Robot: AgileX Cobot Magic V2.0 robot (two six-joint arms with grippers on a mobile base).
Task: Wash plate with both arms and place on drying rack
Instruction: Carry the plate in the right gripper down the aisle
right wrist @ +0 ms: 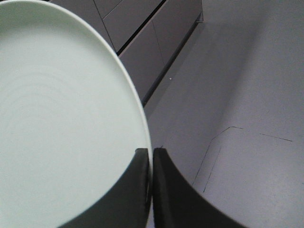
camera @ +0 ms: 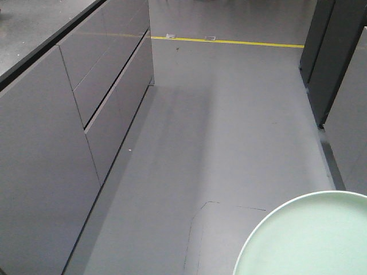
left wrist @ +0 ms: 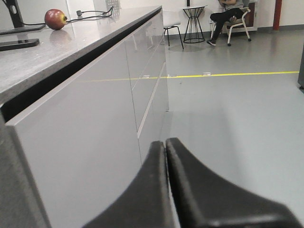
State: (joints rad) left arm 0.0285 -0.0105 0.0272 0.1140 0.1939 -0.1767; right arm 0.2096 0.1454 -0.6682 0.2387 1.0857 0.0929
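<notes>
Right end effector clamps plate rim; left end effector closed.

A: What's on the worktop?
B: A red apple, with a black cable near it.
A: And elsewhere?
B: Grey drawer fronts below, a yellow line across the grey floor, and a seated person far back.
</notes>
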